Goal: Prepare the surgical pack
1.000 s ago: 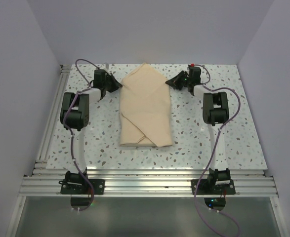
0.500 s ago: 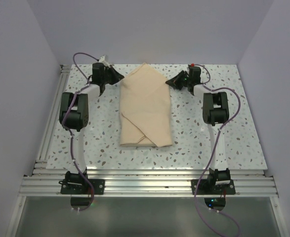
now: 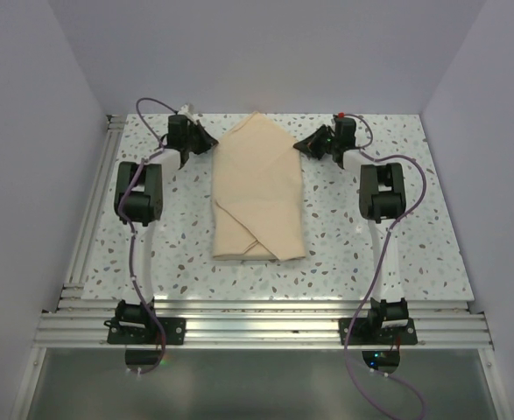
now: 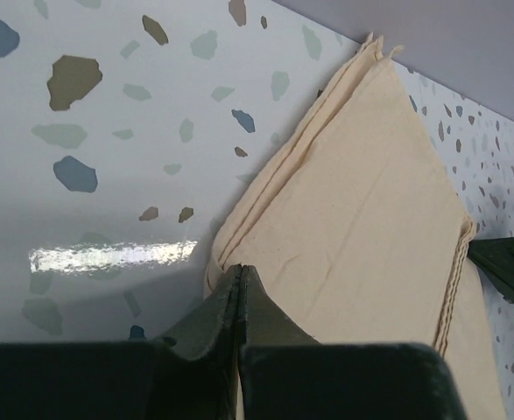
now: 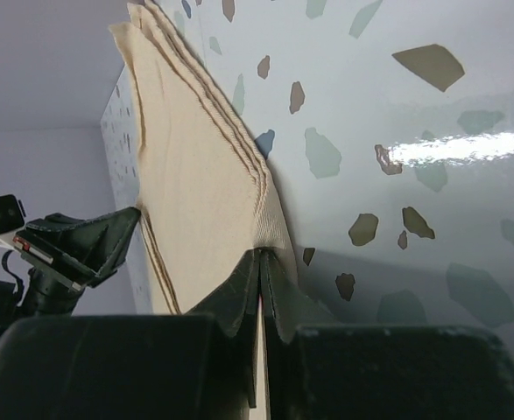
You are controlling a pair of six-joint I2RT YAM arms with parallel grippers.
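Observation:
The surgical pack is a folded tan cloth bundle (image 3: 258, 194) lying in the middle of the table, with a pointed flap at its far end. The tray, scissors, forceps and packets are hidden. My left gripper (image 3: 207, 142) sits at the bundle's far left edge. In the left wrist view its jaws (image 4: 239, 271) are pressed shut on the curled cloth edge (image 4: 362, 219). My right gripper (image 3: 303, 145) sits at the far right edge. In the right wrist view its jaws (image 5: 259, 255) are shut on the bunched cloth edge (image 5: 195, 175).
The speckled white tabletop (image 3: 344, 254) lies all round the bundle. Grey walls close in the far side and both sides. An aluminium rail (image 3: 86, 236) runs along the left edge and more rails cross the near edge by the arm bases.
My left gripper has shifted a little toward the far wall beside the cloth's left edge, and its elbow has moved inward. The right arm and the bundle look unchanged.

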